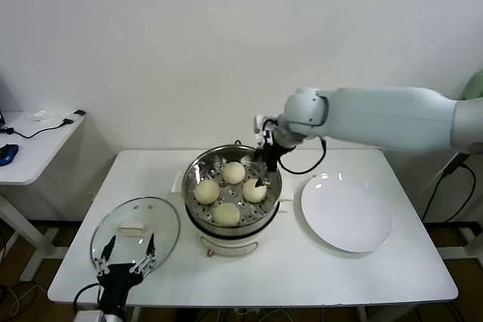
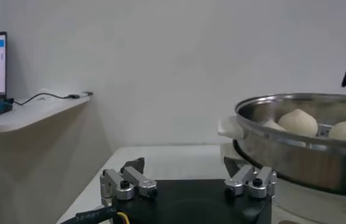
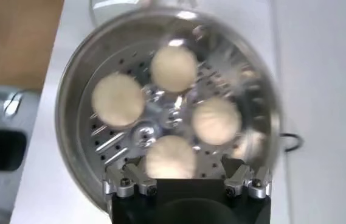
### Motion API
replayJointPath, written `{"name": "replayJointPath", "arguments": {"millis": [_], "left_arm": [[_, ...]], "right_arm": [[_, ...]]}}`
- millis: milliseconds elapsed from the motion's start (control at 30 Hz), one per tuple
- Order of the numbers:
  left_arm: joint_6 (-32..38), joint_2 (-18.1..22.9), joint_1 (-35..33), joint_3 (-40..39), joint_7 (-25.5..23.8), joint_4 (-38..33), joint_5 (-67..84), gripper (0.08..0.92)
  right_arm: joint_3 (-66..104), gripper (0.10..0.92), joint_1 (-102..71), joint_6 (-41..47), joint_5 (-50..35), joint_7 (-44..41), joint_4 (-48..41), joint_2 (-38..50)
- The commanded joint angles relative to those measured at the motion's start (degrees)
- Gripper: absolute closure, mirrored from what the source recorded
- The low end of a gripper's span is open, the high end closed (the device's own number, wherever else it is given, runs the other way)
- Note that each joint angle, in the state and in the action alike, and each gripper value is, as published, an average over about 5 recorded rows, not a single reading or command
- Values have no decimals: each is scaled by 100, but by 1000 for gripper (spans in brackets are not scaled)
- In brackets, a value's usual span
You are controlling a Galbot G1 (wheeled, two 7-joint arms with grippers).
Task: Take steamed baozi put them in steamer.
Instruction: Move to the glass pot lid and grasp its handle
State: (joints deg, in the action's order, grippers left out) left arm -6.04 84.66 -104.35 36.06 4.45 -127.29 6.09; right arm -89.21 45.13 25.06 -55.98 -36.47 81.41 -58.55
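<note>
Four baozi in steamer; release step.
Room: white wall. Table [image 1: 317,277]: white; steamer [image 1: 198,171] at centre. Plate [image 1: 346,215] right of steamer, bare; lid [image 1: 162,243] left. Baozi [image 1: 255,190]: all four on steamer tray. Right gripper [image 1: 260,180]: over steamer, fingers spread, holding nothing; best lifted straight up, clear of buns. Left gripper [image 1: 124,256]: open, by lid.

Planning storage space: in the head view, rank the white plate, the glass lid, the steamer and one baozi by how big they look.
1. steamer
2. white plate and glass lid, too alike to separate
3. baozi, smallest by far
</note>
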Motion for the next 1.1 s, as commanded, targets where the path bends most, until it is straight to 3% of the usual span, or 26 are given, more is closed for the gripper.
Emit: {"name": "replayJointPath", "arguments": {"millis": [33, 167, 333, 600, 800, 1100], "left_arm": [[-29, -104, 242, 28, 35, -13, 447, 177], [4, -191, 538, 155, -58, 98, 293, 177], [31, -269, 843, 292, -162, 321, 206, 177], [651, -425, 926, 312, -147, 755, -294, 177], [847, -476, 972, 287, -109, 1037, -532, 177], [1060, -452, 994, 295, 342, 1337, -1049, 177]], "right_arm": [[2595, 203, -1532, -596, 223, 2551, 22, 1855], [4610, 203, -3409, -689, 672, 3419, 263, 2512], [7392, 203, -6261, -1262, 1760, 3726, 440, 2828], [11500, 203, -10305, -2106, 2865, 3253, 726, 1974], [12582, 203, -11720, -2839, 3175, 3011, 838, 900], [12534, 203, -12479, -3797, 3237, 3020, 684, -407]]}}
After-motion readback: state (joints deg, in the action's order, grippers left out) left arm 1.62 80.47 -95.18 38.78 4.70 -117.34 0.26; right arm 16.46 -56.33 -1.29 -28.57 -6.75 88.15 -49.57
